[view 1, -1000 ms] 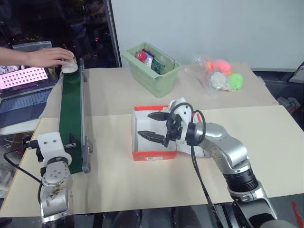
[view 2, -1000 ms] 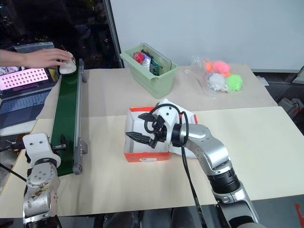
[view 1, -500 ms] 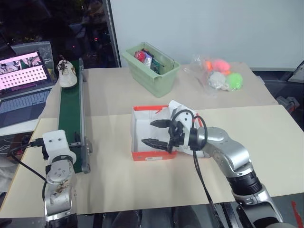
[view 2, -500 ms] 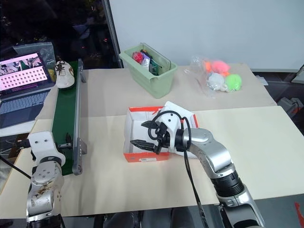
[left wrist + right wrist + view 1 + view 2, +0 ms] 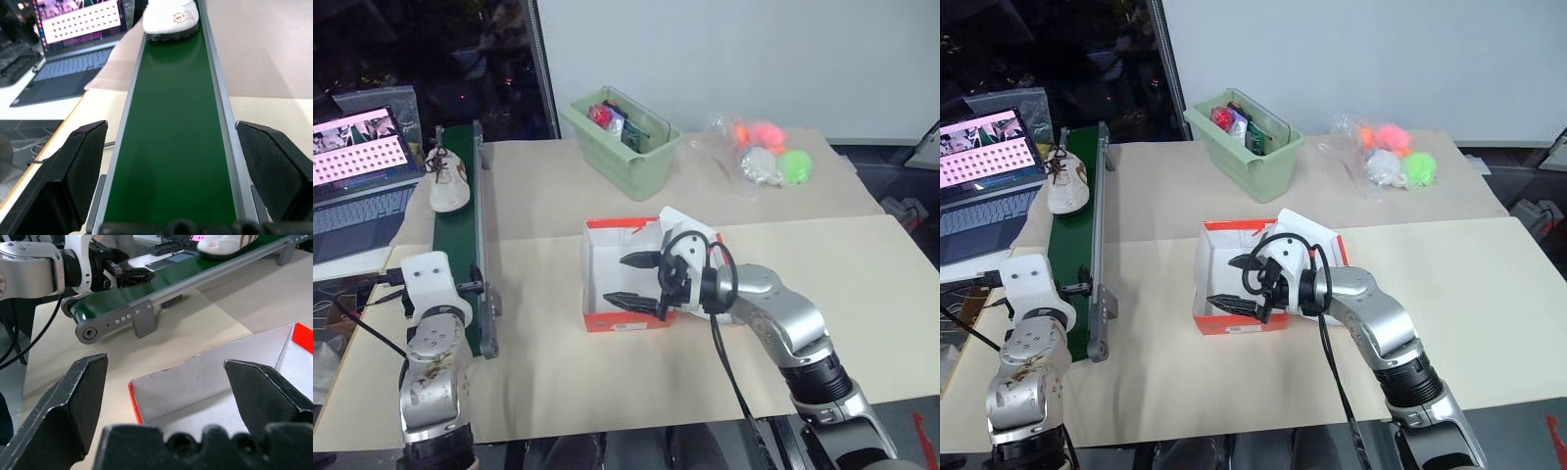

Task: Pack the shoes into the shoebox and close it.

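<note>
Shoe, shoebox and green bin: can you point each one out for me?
shoe [image 5: 447, 183]: left eye view, on its white upper, as it lies on the green belt.
shoebox [image 5: 599, 262]: left eye view, on its white inner wall.
green bin [image 5: 646, 164]: left eye view, on its pale green outer side.

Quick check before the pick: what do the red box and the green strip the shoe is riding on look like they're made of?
The shoebox looks like thin cardboard: matte white inside, red-orange outside, with a raw cut edge on its wall. The green belt under the shoe looks like smooth rubber or PVC with a slight sheen, running between grey side rails, probably metal.
</note>
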